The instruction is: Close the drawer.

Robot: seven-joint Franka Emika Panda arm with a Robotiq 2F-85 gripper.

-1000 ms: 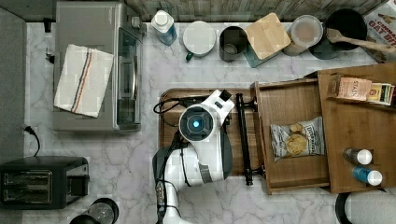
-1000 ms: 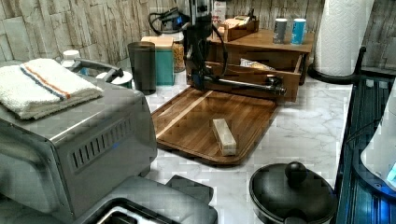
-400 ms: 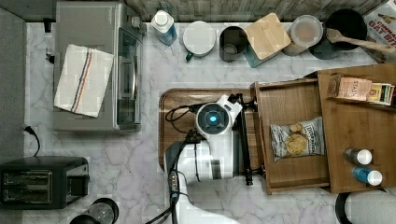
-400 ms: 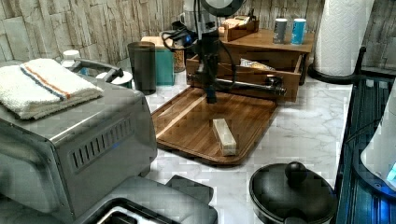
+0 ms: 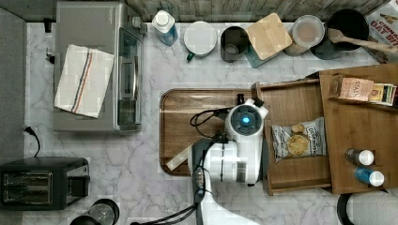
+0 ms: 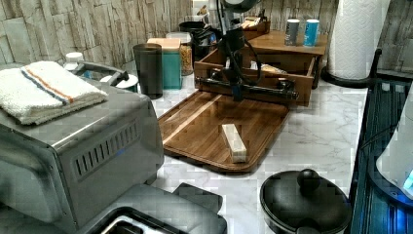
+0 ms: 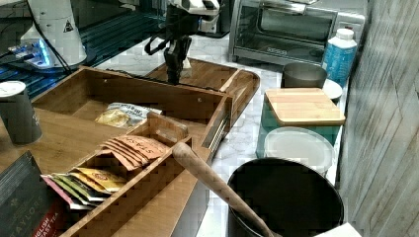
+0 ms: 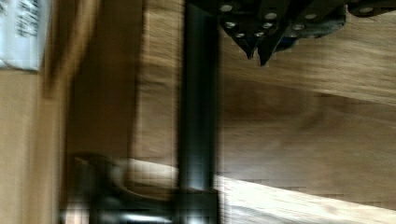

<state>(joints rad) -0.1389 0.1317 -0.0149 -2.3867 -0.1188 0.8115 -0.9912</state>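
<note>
1. The drawer [image 5: 300, 101] stands pulled out over the tray [image 6: 204, 131].
2. The tool [image 8: 259, 49], fingers pinched together and empty, hangs just beside the handle [image 6: 253, 89].
3. Next, by my judgement: push the handle squarely inward.

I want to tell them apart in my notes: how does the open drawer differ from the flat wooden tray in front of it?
The drawer is a box with raised sides and a long black bar handle; the tray is flat, with rounded corners and no handle. The drawer holds a snack bag; the tray carries one pale block. The drawer slides out of a cabinet; the tray lies on the marble counter. Both are brown wood.
</note>
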